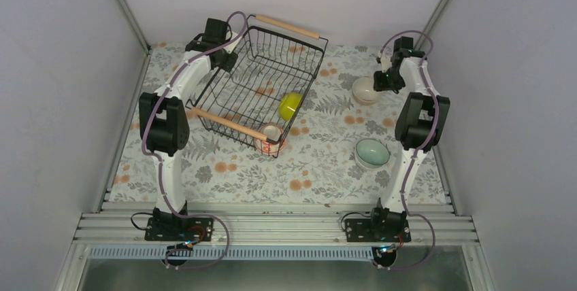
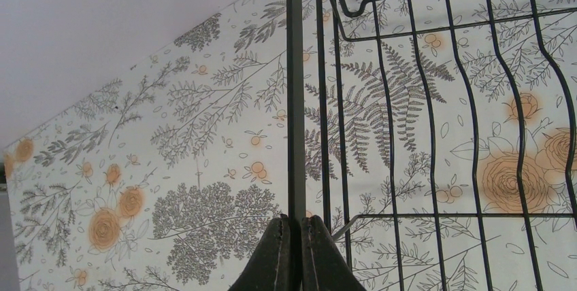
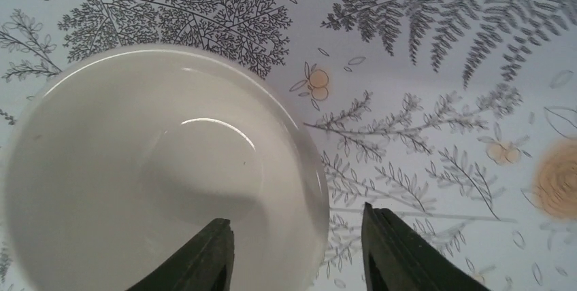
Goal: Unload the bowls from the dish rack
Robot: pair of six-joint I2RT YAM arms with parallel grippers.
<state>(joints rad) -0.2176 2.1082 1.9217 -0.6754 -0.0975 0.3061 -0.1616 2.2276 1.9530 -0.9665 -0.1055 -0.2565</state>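
The black wire dish rack (image 1: 262,80) with wooden handles stands at the back left. A yellow-green bowl (image 1: 290,105) and a pinkish bowl with a red pattern (image 1: 271,138) lie inside it. My left gripper (image 2: 295,226) is shut on a black bar of the dish rack (image 2: 294,100) about midway along its left side (image 1: 219,41). A cream-white bowl (image 1: 366,90) sits upright on the cloth at the back right. My right gripper (image 3: 296,236) stands open astride the rim of this bowl (image 3: 156,168), one finger inside and one outside, neither touching it.
A pale mint bowl (image 1: 372,153) rests on the flowered tablecloth (image 1: 238,175) at the right, in front of the right arm's elbow. Grey walls close in both sides and the back.
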